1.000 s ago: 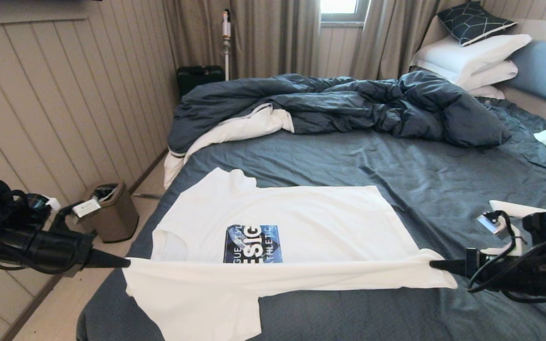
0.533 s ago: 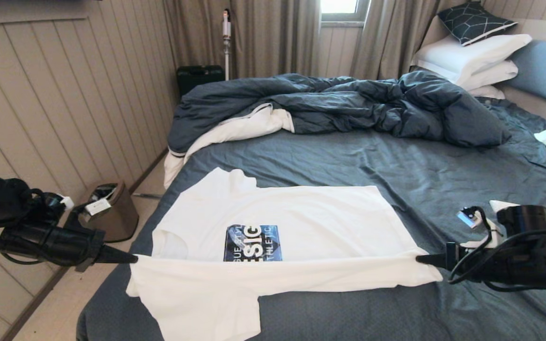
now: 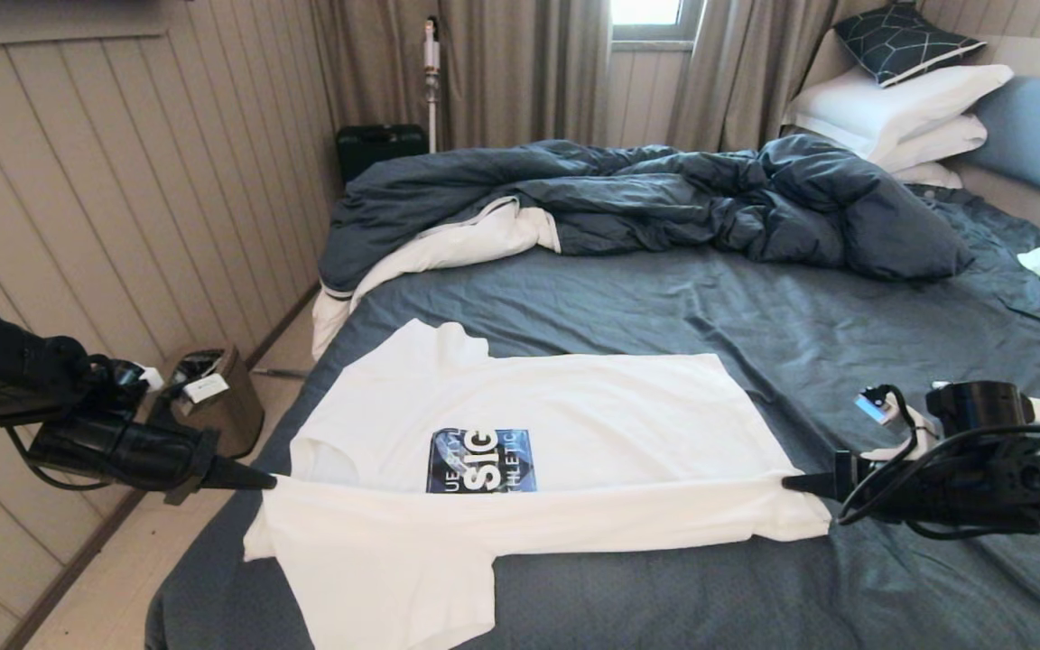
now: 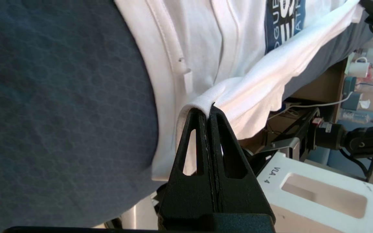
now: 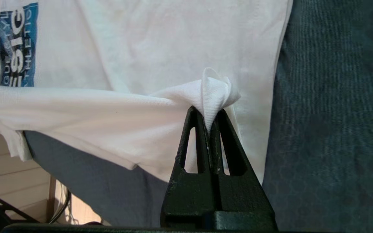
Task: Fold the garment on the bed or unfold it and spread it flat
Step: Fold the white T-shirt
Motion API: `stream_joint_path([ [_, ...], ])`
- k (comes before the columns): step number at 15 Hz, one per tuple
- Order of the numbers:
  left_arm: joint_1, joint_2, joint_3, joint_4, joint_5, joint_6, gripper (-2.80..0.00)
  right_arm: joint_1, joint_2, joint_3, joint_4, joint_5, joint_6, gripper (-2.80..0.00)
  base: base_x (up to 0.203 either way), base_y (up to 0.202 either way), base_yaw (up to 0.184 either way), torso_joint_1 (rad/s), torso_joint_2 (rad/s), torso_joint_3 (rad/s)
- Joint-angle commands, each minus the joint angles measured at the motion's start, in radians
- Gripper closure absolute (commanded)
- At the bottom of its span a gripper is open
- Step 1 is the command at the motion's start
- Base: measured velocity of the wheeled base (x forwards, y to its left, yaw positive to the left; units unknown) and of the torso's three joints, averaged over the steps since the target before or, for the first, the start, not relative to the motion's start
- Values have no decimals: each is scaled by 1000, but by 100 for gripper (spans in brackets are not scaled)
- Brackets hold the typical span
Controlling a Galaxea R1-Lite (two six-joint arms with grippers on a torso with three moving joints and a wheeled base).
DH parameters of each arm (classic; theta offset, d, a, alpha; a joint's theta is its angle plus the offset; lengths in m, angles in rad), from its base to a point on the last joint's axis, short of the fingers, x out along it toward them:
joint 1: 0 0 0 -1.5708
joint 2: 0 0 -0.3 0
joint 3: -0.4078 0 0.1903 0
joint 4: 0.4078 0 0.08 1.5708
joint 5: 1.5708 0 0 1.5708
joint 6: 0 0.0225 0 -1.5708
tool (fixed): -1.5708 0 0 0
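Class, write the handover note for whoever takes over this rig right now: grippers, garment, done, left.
Left gripper: jaws shut on the white T-shirt, collar end.
Right gripper: jaws shut on the hem end.
T-shirt lies on the bed, near edge lifted and stretched between both grippers, over part of the blue print.
Done: both ends gripped, fold begun.
Left: lay the edge down, release.

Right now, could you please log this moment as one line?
left gripper: shut on shirt | right gripper: shut on shirt | near edge lifted over bed
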Motion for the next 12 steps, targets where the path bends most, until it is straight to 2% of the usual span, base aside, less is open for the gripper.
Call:
stream_joint_path([
  [1,0,15,-7,7,-5,2,0,7,8,-5,-4,-38,0,-280,0,0,0,0,0,0],
  [2,0,15,-8,7,-5,2,-280,9,8,-4,-6,-45,-2,-280,0,0,0,0,0,0],
  [5,0,-1,-9,-2,-6,-33,-280,3,1,1,-6,-50,-3,-280,0,0,0,0,0,0],
  [12,20,-78,11,7,-9,-36,-280,-37,-64,15,-1,-49,-5,-280,0,0,0,0,0,0],
])
